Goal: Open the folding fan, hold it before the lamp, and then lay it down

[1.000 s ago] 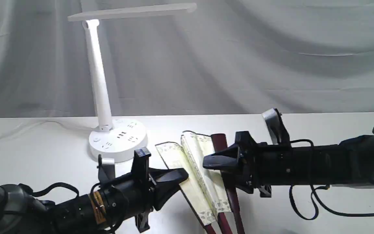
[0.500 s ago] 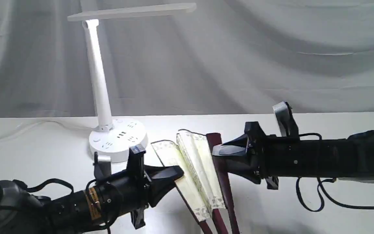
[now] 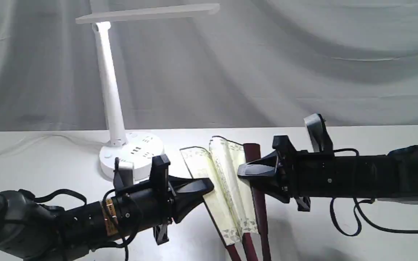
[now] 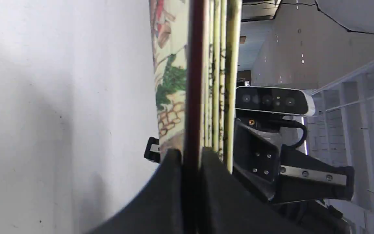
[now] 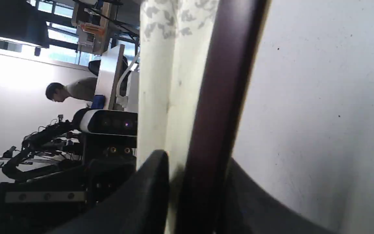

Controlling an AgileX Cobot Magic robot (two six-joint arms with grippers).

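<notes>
Black left gripper [image 3: 209, 186]: clamps shut on the folding fan's [image 3: 227, 188] left guard [image 4: 195, 81], fingers pressed flat against both faces of the maroon strip.
Black right gripper [image 3: 241, 174]: closes around the right guard [image 3: 254, 163], one cream pleat pinched in beside the wood; faces the left gripper across the fan.
Folding fan: hangs between the two grippers, only partly open, with a few cream pleats spread between the maroon guards; leans with its wide end away from the exterior camera and its rib end toward that view's lower edge, cut off there; contact with the table cannot be told.
Fan paper: shows a grey leaf border along the outer edge; carries a painted picture in green, red and brown on the side seen from the left wrist.
Lamp [image 3: 111, 94]: stands on the table behind the fan and to its left in the exterior view, round socketed base near the left gripper, slim stem upright, long flat head level and high above the fan.
Table [image 3: 49, 166]: white, brightest around the lamp base.
Backdrop [image 3: 303, 72]: grey draped cloth behind the table.
</notes>
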